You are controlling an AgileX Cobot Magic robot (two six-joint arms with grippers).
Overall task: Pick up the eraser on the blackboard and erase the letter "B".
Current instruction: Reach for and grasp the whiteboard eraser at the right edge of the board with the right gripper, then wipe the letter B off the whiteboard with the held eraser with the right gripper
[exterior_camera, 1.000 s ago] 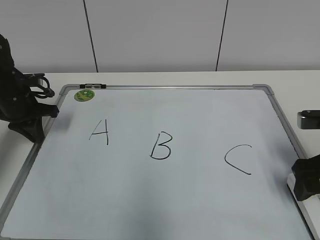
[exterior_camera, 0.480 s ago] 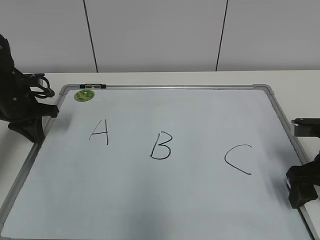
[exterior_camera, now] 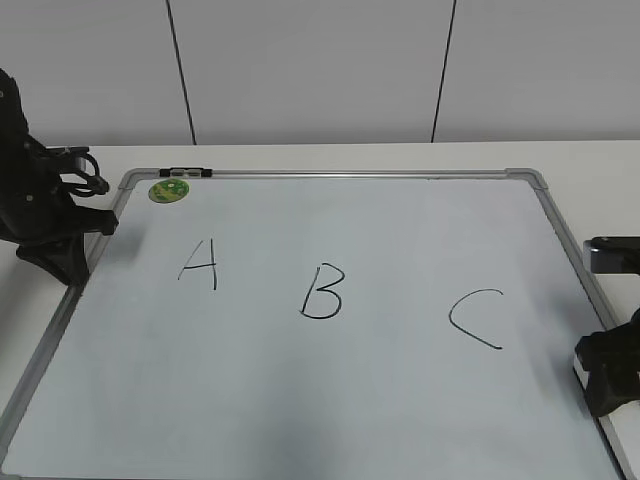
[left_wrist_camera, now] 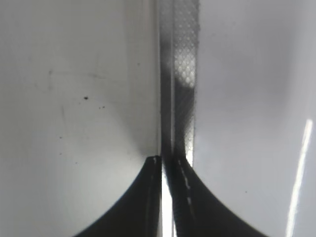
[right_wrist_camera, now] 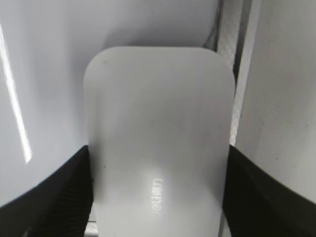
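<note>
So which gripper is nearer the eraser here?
Right. The right gripper has its fingers on either side of the eraser at the whiteboard's right edge; the left gripper sits at the board's far left edge, fingers together.

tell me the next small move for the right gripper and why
Probably close on the white rounded-rectangular plastic eraser and lift it. In the right wrist view the right gripper has a dark finger on either side of the eraser, which lies by the grey frame of the large white dry-erase board; whether the fingers already grip it is unclear. The thin black marker letter B is untouched.
</note>
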